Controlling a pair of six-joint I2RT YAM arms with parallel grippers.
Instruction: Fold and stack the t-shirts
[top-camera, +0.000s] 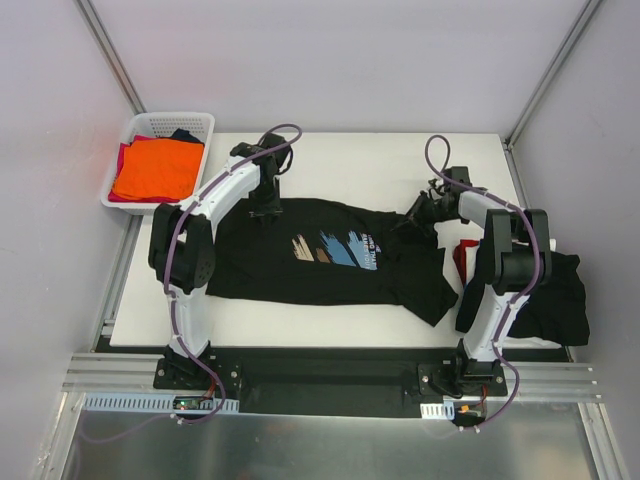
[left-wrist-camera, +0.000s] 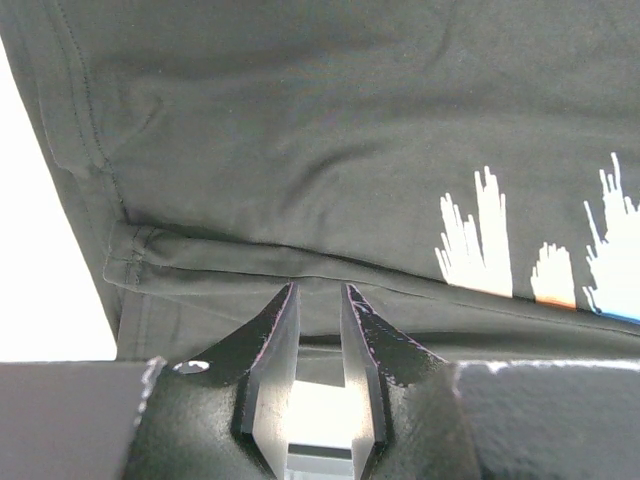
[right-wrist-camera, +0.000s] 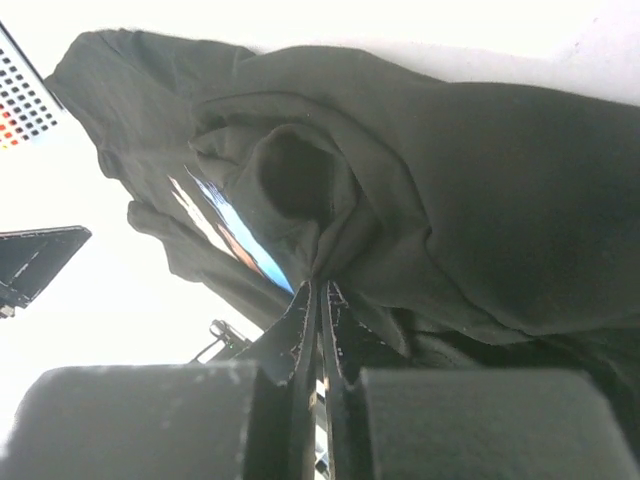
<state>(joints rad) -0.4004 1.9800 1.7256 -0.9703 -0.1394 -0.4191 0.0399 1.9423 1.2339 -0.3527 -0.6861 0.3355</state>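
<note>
Saw the printed t-shirt (top-camera: 320, 255) spread flat on the table (top-camera: 360, 160), with its long side going left to right and its print facing up. Found the left claw (top-camera: 266, 208) at the far edge of the shirt, near the left end. Found the right claw (top-camera: 418, 212) at that same far edge, near the right end, well apart from the other one. So had one claw close to each end of the long edge.

Found the right claw squeezed tight, with a bunch of black cloth from the shirt puckered up at its tips. Saw only a thin gap between the left claw's fingers (left-wrist-camera: 275, 330), with a folded edge of the shirt right at the tips. Could see there was no real pinch there yet; the fingers were still open.

Judged the next move as a pull of the far edge over toward the near edge, needing a good hold at both ends. Noticed a pile of folded shirts (top-camera: 560, 290) on the right, beside the right arm.
</note>
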